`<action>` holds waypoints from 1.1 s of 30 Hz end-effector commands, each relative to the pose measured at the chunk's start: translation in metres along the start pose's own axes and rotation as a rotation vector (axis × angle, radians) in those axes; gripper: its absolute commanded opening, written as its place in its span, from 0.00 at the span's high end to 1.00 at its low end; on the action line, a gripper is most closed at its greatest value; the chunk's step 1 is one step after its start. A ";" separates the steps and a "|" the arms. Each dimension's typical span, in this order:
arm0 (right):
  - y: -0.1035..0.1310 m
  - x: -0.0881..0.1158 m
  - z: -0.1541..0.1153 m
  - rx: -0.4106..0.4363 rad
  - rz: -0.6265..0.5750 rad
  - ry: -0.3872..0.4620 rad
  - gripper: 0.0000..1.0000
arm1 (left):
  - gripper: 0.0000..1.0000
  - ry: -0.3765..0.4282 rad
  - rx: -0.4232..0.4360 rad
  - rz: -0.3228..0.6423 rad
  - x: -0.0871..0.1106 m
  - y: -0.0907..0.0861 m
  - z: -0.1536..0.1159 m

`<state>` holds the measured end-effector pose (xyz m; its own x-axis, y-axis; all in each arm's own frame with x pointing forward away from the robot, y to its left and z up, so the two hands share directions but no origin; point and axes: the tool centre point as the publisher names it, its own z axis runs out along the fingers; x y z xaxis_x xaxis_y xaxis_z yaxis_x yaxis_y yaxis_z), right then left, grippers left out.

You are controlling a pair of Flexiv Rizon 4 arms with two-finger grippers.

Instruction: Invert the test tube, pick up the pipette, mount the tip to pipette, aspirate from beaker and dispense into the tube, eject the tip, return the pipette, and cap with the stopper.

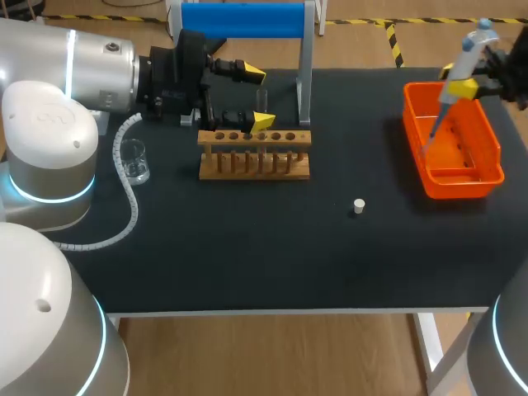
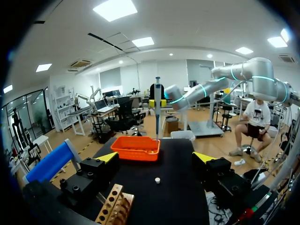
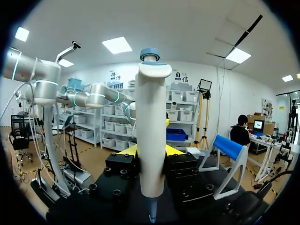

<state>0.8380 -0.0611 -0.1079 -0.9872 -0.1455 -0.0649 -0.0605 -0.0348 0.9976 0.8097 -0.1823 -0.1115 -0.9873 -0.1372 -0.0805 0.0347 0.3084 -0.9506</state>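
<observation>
Head view: the left pincer [image 1: 256, 97] hangs over the back edge of the wooden test tube rack [image 1: 254, 153], its yellow-tipped fingers spread wide and released. A faint clear test tube [image 1: 260, 107] seems to stand at the rack just beside the nearer finger, but glass against black desk [image 1: 247, 247] makes it hard to be sure, and I cannot tell whether it touches that finger. In the left wrist view nothing lies between the fingers.

The right pincer [image 1: 459, 79] is partly cut off at the frame's edge. It is clenched on the pipette [image 1: 464, 66], which is held tilted above the orange bin [image 1: 493, 148]. The pipette's lower end runs down before the bin's inside and blends with it, so whether a tip is mounted cannot be told. The right wrist view confirms the grip, both fingers pressing the pipette's white body.

The glass beaker [image 1: 136, 162] sits near the left arm, part-hidden behind a coiled cable [image 1: 125, 177]; its contents are not discernible. The small white stopper [image 1: 358, 206] lies alone on the desk, between rack and bin.
</observation>
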 end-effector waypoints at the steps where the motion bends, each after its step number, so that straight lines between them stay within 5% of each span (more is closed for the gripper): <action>1: 0.000 0.002 -0.036 -0.010 -0.006 0.023 1.00 | 0.00 -0.001 0.004 0.002 0.000 0.001 -0.001; 17: -0.030 -0.014 -0.113 -0.011 -0.037 0.086 1.00 | 0.00 -0.001 0.004 0.002 0.000 0.001 -0.001; 33: -0.053 -0.031 -0.136 -0.039 -0.071 0.181 1.00 | 0.00 -0.001 0.004 0.002 0.000 0.001 -0.001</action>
<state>0.8839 -0.1851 -0.1583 -0.9735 -0.1838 -0.1360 -0.1234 -0.0786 0.9892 0.8097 -0.1823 -0.1114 -0.9873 -0.1372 -0.0805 0.0346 0.3084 -0.9506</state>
